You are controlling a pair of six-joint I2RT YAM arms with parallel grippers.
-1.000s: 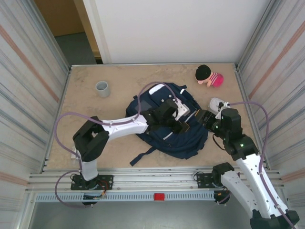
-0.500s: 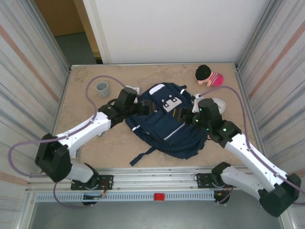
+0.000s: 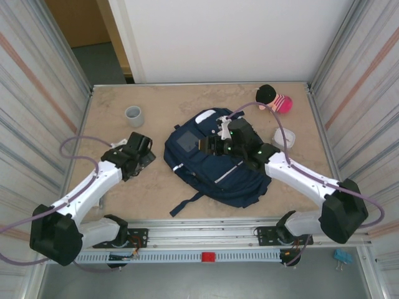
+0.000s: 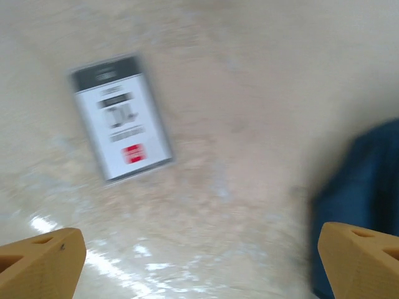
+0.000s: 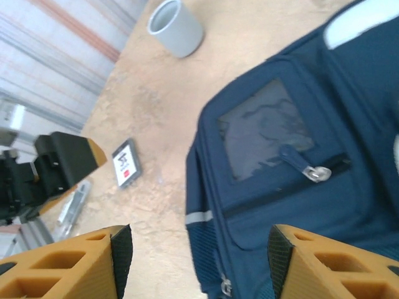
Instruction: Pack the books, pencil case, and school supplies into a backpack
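The navy backpack point(image 3: 218, 168) lies flat mid-table, its grey patch point(image 3: 187, 141) facing up. My right gripper point(image 3: 209, 144) hovers open over the backpack's left side; in the right wrist view the gripper point(image 5: 199, 261) holds nothing, with the backpack point(image 5: 280, 199) and its zipper pull point(image 5: 318, 173) below. My left gripper point(image 3: 142, 151) is over bare table left of the backpack, open and empty point(image 4: 202, 261). A small white card with a dark border and a red mark point(image 4: 121, 118) point(image 5: 126, 163) lies below it. The pale pencil case point(image 3: 283, 138) sits right of the backpack. The books are out of view.
A grey cup point(image 3: 134, 115) point(image 5: 176, 28) stands at the back left. A black and pink plush toy point(image 3: 274, 99) lies at the back right. Ribbed metal walls close in both sides, and a rail runs along the near edge point(image 3: 206, 233).
My left arm pulled back from the backpack to the left while its jaws opened wider. My right arm reached leftward across the backpack top. The grey patch is now uncovered.
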